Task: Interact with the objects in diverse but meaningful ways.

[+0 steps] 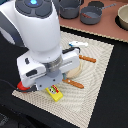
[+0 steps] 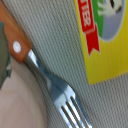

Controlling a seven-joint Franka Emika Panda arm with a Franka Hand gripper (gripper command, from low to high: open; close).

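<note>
In the exterior view my gripper (image 1: 51, 81) hangs low over the woven mat (image 1: 100, 75), its fingers hidden under the white hand. Just below it lies the yellow block with red marks (image 1: 54, 93) (image 2: 102, 35). A brown-handled fork (image 1: 74, 83) (image 2: 45, 72) rests between that block and a pale plate (image 1: 75, 71) (image 2: 15, 110). One finger appears at the wrist view's left edge. The red tomato (image 1: 21, 86) peeks out beside the hand on the exterior view's left. Two dark grey pots (image 1: 70, 7) (image 1: 92, 15) stand at the back.
A second brown-handled utensil (image 1: 87, 59) and a pale one (image 1: 80, 44) lie on the mat beyond the plate. A tan bowl (image 1: 123, 17) sits at the back on the exterior view's right. The arm's bulk hides much of the mat.
</note>
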